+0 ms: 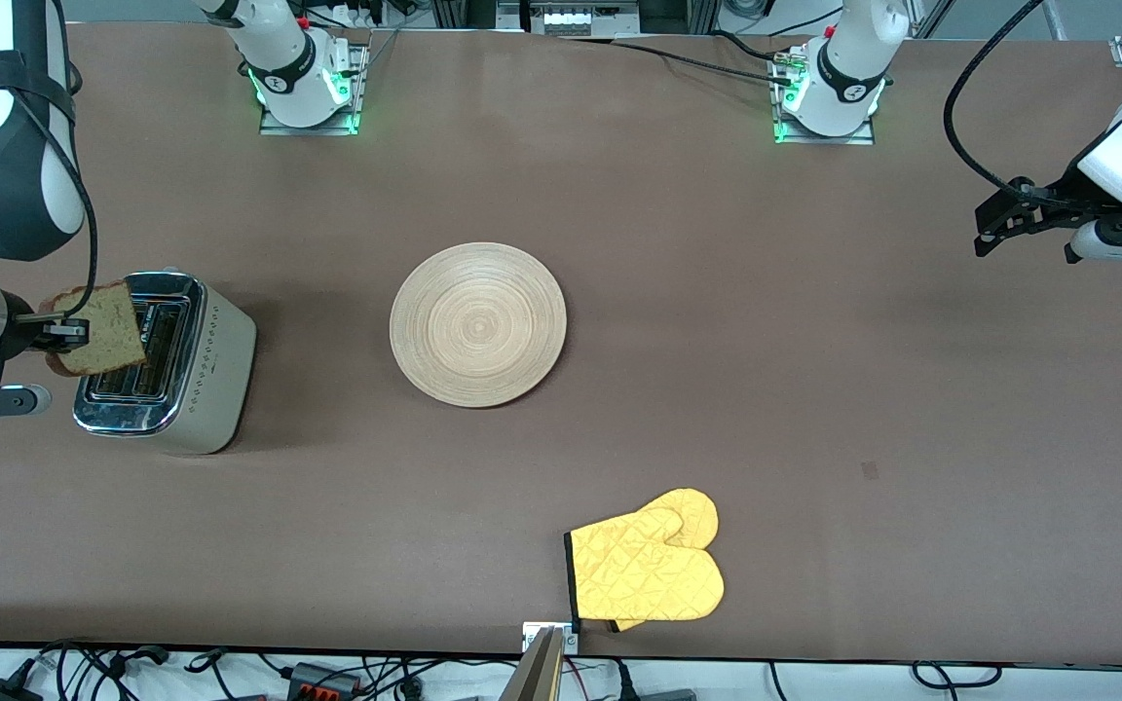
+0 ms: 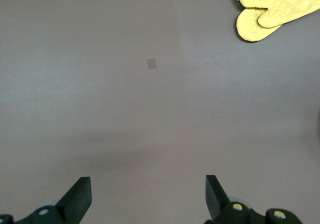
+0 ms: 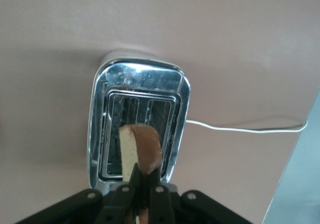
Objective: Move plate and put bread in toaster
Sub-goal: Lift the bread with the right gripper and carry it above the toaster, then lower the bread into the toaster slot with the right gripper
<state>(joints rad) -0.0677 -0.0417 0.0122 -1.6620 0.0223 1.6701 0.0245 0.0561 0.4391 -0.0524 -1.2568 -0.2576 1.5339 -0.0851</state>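
The right pincer, clamped on the bread, holds it over the toaster, while the left pincer waits, fingers apart, above the bare surface.

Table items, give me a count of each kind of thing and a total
Wooden plate: 1
Toaster: 1
Bread slice, held over the toaster by the right gripper: 1
Yellow oven mitts, stacked: 2
Total: 5
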